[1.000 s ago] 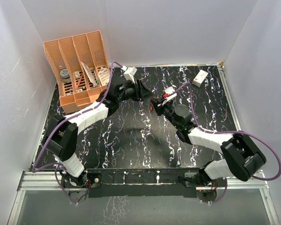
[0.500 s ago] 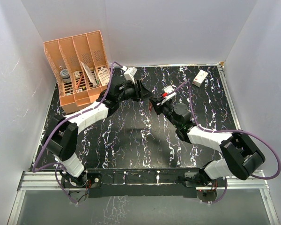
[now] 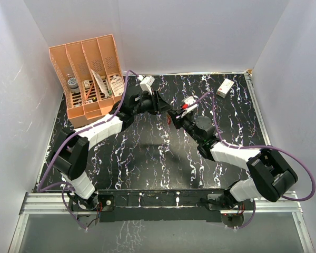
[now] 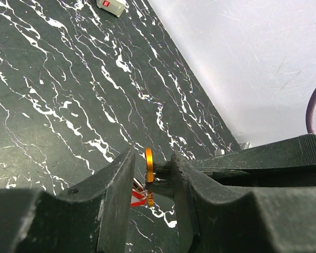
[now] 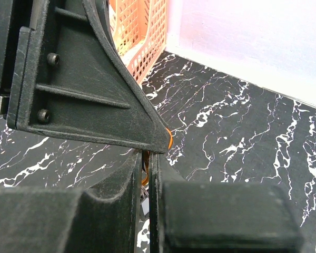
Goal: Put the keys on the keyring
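Item 1, keyring (image 4: 148,166): gold loop, seen edge-on at lower centre of the left wrist view, held above the counter (image 3: 147,158).
Item 2, left gripper (image 3: 163,107): jaws narrow, with the loop standing in the gap. They do not grip it yet.
Item 3, right gripper (image 3: 173,114): jaws nearly closed, with an orange strip of the loop pinched in the slit. The tips meet the left gripper just above centre of the top view.
Item 4, red piece (image 4: 139,196): just below the loop, mostly hidden.
Item 5, orange organizer (image 3: 87,74): upper left.
Item 6, white box (image 3: 225,87): upper right.
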Controlling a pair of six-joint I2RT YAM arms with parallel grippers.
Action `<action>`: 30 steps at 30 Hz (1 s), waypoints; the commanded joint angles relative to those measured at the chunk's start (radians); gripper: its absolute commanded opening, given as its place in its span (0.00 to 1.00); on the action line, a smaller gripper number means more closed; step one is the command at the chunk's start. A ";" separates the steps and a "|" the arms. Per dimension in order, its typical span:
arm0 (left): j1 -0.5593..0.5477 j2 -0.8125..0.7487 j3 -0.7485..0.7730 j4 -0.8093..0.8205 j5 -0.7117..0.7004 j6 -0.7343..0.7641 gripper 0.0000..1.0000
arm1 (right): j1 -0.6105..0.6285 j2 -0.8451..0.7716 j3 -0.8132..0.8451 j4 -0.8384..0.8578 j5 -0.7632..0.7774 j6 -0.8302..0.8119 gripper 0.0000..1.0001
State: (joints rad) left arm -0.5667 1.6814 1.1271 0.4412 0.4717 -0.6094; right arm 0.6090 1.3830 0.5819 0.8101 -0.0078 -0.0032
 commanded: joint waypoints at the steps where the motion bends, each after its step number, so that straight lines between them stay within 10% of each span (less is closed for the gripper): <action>1: 0.001 0.000 0.028 0.018 0.020 -0.004 0.32 | 0.006 0.002 0.052 0.077 -0.017 -0.015 0.00; 30: 0.002 0.011 0.036 0.004 0.015 -0.014 0.00 | 0.006 0.007 0.058 0.083 -0.021 -0.013 0.00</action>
State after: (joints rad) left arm -0.5648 1.6821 1.1278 0.4397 0.4629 -0.6209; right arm 0.6090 1.3941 0.5915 0.8158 -0.0254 -0.0029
